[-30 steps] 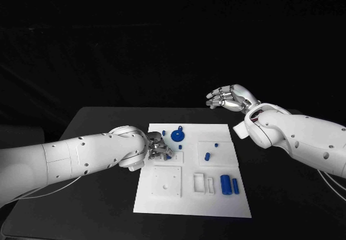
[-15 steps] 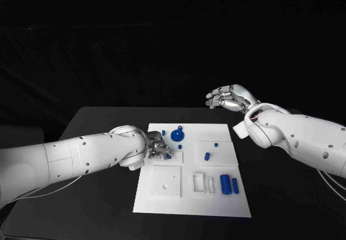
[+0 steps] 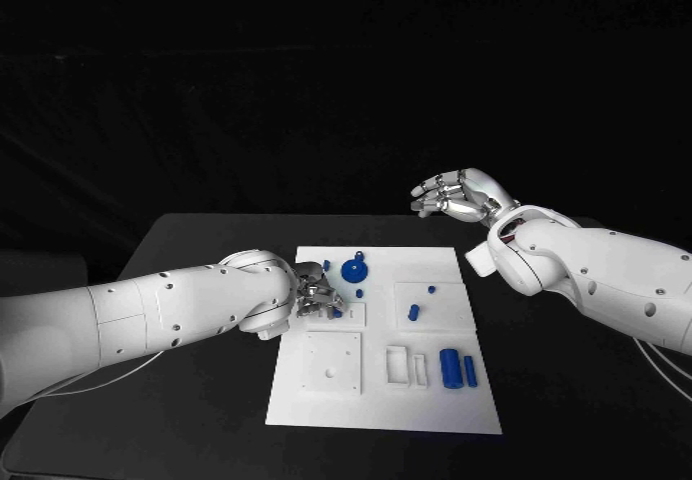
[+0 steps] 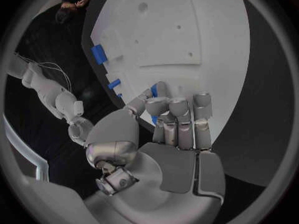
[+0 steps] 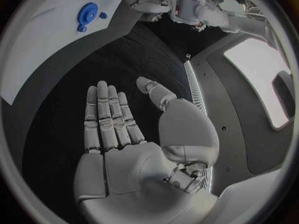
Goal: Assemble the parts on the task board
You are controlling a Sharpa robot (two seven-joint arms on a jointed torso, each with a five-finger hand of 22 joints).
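Observation:
The white task board [image 3: 433,270] lies in the middle of the black table. My left hand [image 3: 317,296] is low over the board's left side, its fingers [image 4: 181,119] curled with the thumb around a small blue part [image 4: 154,90]. On the board lie a round blue disc [image 3: 356,270], small blue pegs [image 3: 414,312] and a blue cylinder [image 3: 450,368] beside a blue bar [image 3: 470,372]. My right hand [image 3: 459,195] is raised beyond the board's far right corner, fingers spread and holding nothing [image 5: 118,129].
White recessed blocks [image 3: 332,362] and a slotted frame [image 3: 407,365] take up the board's near half. Black table [image 3: 202,250] surrounds the board on all sides. My right forearm [image 3: 606,275] crosses above the table's right side.

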